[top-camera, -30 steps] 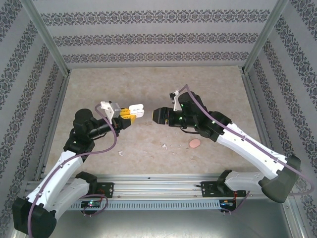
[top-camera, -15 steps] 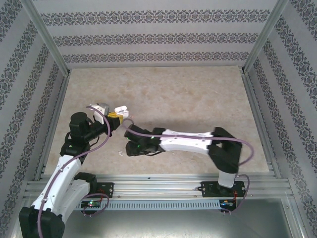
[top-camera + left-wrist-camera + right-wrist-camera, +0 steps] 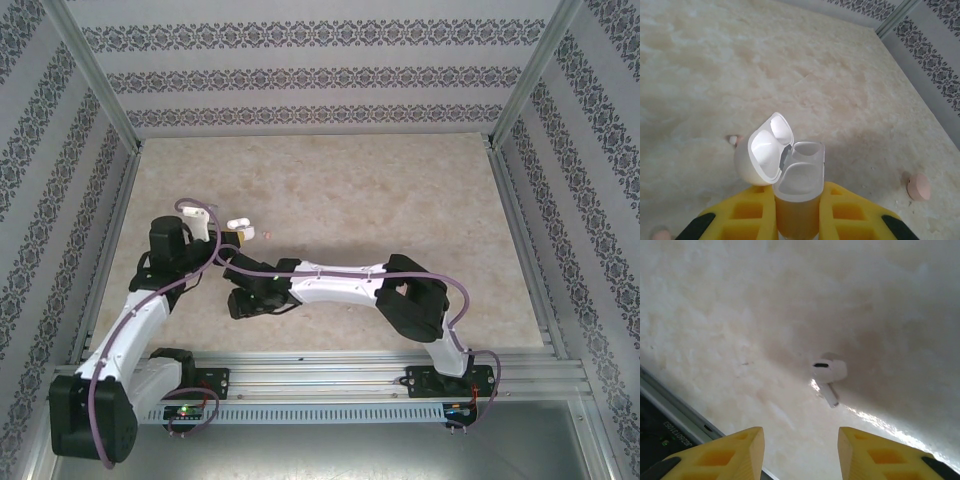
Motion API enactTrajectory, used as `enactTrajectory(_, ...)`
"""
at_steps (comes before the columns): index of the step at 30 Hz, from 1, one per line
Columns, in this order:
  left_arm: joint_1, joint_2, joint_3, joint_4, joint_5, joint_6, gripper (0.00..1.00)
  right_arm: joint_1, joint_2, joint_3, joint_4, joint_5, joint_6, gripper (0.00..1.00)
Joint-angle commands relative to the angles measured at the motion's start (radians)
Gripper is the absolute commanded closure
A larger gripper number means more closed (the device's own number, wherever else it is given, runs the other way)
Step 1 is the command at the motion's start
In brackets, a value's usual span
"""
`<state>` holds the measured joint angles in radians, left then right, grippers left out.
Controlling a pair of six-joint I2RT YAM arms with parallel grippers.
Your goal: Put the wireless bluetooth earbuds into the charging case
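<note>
My left gripper (image 3: 797, 212) was clenched on the case (image 3: 797, 175) (flipped open, mouth up). My right gripper (image 3: 800, 452), jaws apart and empty, hung over an earbud (image 3: 828, 372) lying on the table (image 3: 715, 300) just ahead of it. The stem pointed back between the jaws, so this arm was nearer.

Beige marbled worktop (image 3: 400, 190), white walls (image 3: 320, 60) with dark ornamental bands, glossy white charging case (image 3: 774, 156), white earbud (image 3: 828, 371) with a dark slot, pale pink pebble-like case (image 3: 918, 186), yellow jaws on left gripper (image 3: 797, 202) and right gripper (image 3: 800, 450), white-and-black arms (image 3: 335, 283), purple cables (image 3: 458, 300).
</note>
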<state>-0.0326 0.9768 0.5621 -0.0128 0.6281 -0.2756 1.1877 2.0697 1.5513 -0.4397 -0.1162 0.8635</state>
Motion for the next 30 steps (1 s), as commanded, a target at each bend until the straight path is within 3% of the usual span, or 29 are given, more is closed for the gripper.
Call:
enactTrajectory(1, 0.014, 0.034, 0.062, 0.079, 0.030, -0.045, 1.00, 0.004, 0.051, 0.064, -0.084, 0.038, -0.061, 0.56)
enactTrajectory(15, 0.049, 0.085, 0.076, 0.037, 0.019, 0.019, 1.00, -0.003, 0.184, 0.222, -0.217, 0.053, -0.112, 0.49)
enactTrajectory(30, 0.055, 0.082, 0.045, 0.043, 0.018, 0.040, 1.00, -0.004, 0.273, 0.335, -0.295, 0.077, -0.138, 0.50)
